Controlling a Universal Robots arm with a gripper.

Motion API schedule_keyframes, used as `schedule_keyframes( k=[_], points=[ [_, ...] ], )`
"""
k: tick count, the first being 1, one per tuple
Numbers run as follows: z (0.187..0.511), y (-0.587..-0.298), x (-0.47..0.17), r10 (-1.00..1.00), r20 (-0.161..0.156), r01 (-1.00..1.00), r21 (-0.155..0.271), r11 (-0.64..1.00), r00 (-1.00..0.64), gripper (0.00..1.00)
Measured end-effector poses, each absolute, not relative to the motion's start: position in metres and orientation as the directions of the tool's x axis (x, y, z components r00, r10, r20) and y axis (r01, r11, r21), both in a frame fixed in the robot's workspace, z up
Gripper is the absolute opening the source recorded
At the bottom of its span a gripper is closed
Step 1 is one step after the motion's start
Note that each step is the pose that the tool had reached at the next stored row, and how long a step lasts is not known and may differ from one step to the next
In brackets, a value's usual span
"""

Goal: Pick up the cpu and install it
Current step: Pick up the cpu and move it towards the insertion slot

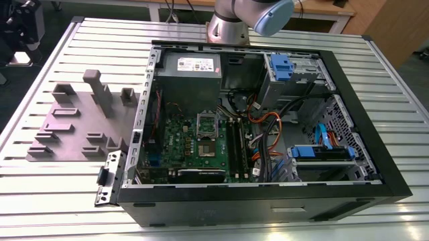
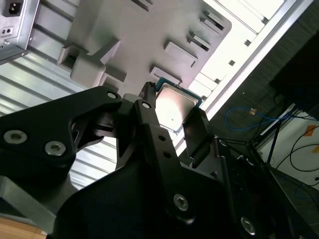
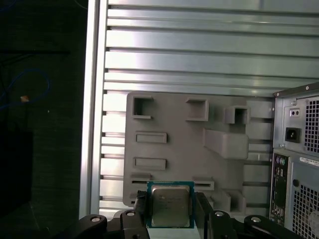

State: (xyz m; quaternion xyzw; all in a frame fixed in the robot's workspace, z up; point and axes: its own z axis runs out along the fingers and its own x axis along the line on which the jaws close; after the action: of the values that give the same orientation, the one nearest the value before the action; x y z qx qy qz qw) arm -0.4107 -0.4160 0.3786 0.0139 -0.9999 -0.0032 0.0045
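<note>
The slatted table [image 1: 60, 201] bears an open computer case [image 1: 268, 211] holding a green motherboard [image 1: 184, 135], a power supply [image 1: 191, 75] and cables (labels unreadable). In both wrist views the gripper [image 2: 172, 104] clamps the cpu [image 3: 170, 205], which is square with a silvery top and a teal rim, with the grey tray [image 3: 174, 129] behind it.

Harsh glare on slatted table [image 3: 199, 64], dim surroundings

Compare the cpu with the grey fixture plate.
The cpu is a small square with a shiny metal top. The fixture plate is far larger and matte, with raised blocks and pockets. The cpu sits between the jaws of the gripper, while the fixture plate lies flat on the slatted table. Both are greyish.
</note>
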Motion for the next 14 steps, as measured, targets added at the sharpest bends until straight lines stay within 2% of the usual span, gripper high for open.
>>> schedule_keyframes(
  k=[14],
  points=[
    [0.3786,-0.4209,-0.4101,-0.028,0.009,-0.028,0.007,1.0,-1.0,0.47]
  ],
)
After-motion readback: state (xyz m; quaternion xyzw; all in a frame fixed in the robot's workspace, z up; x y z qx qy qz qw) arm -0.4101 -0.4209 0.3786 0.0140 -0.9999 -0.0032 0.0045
